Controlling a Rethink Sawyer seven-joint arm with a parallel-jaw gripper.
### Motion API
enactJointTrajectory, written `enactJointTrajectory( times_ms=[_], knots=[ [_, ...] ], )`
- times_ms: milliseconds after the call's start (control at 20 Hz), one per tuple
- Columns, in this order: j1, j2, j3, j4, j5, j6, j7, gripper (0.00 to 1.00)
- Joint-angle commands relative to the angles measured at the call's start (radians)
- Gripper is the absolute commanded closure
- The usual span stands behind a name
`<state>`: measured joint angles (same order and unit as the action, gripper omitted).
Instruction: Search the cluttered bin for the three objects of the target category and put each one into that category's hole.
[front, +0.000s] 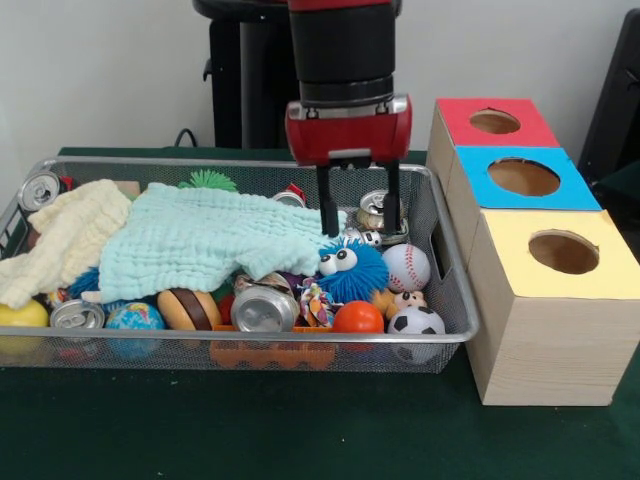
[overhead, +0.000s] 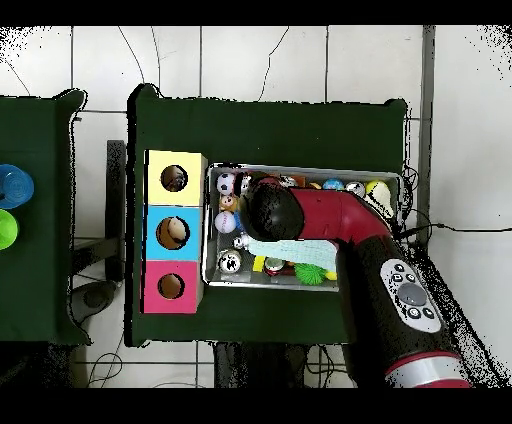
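Beside the baseball (front: 406, 267), w/ our gripper (front: 359, 228) just behind it, fingers spread wide, holding nothing, tips straddling a silver can (front: 378, 208). We judge baseball as target: it sits just in front & toward the coloured boxes (front: 523, 176).

A dark green table (front: 120, 430) carries a wire mesh bin (front: 455, 300). Just beside it stands a wooden box (front: 540, 340) with red, blue and yellow tops.
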<state>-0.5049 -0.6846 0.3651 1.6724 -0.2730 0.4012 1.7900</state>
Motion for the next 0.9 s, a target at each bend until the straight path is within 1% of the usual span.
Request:
enactJointTrajectory(
  times_ms=[50,100,300,800,850,900],
  knots=[
    [-0.066,0.179,0.129,-0.118,-0.121,0.032,-0.209,0.00],
    [-0.081,0.199,0.146,-0.125,-0.128,0.032,-0.220,0.00],
    [-0.108,0.234,0.172,-0.130,-0.165,0.003,-0.204,0.00],
    [-0.116,0.288,0.169,-0.127,-0.253,-0.097,-0.100,0.00],
    [-0.115,0.291,0.170,-0.133,-0.262,-0.090,-0.106,0.00],
    [-0.122,0.307,0.185,-0.147,-0.268,-0.067,-0.133,0.00]
  ],
)
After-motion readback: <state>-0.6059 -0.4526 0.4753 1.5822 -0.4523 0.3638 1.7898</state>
